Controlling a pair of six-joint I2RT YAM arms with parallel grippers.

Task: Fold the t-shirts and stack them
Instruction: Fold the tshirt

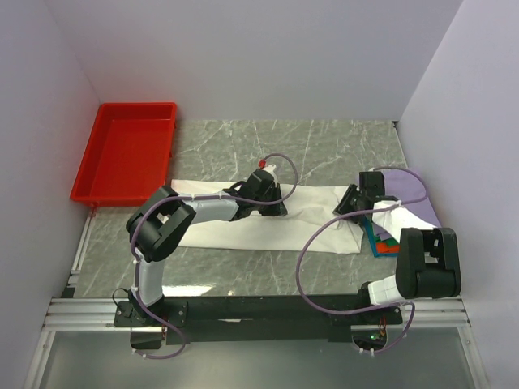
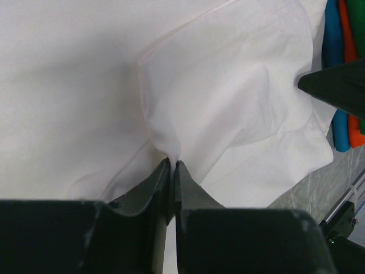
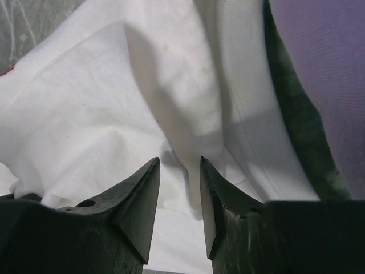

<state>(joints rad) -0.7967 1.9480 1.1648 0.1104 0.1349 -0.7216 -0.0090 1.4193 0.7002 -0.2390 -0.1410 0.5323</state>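
Observation:
A large white t-shirt [image 1: 243,227] lies spread across the middle of the table. My left gripper [image 1: 272,198] is at its middle, and in the left wrist view it [image 2: 172,164] is shut on a pinched ridge of the white cloth [image 2: 228,85]. My right gripper [image 1: 357,203] is at the shirt's right end. In the right wrist view its jaws [image 3: 179,162] stand apart over a raised fold of the white shirt [image 3: 102,103]. A lavender t-shirt [image 1: 409,188] lies at the far right, with folded teal, orange and green t-shirts [image 1: 385,241] just in front of it.
A red plastic tray [image 1: 126,150] sits at the back left on the marble table [image 1: 324,146]. White walls close in the left, back and right sides. The arm bases stand on a black rail [image 1: 259,308] along the near edge.

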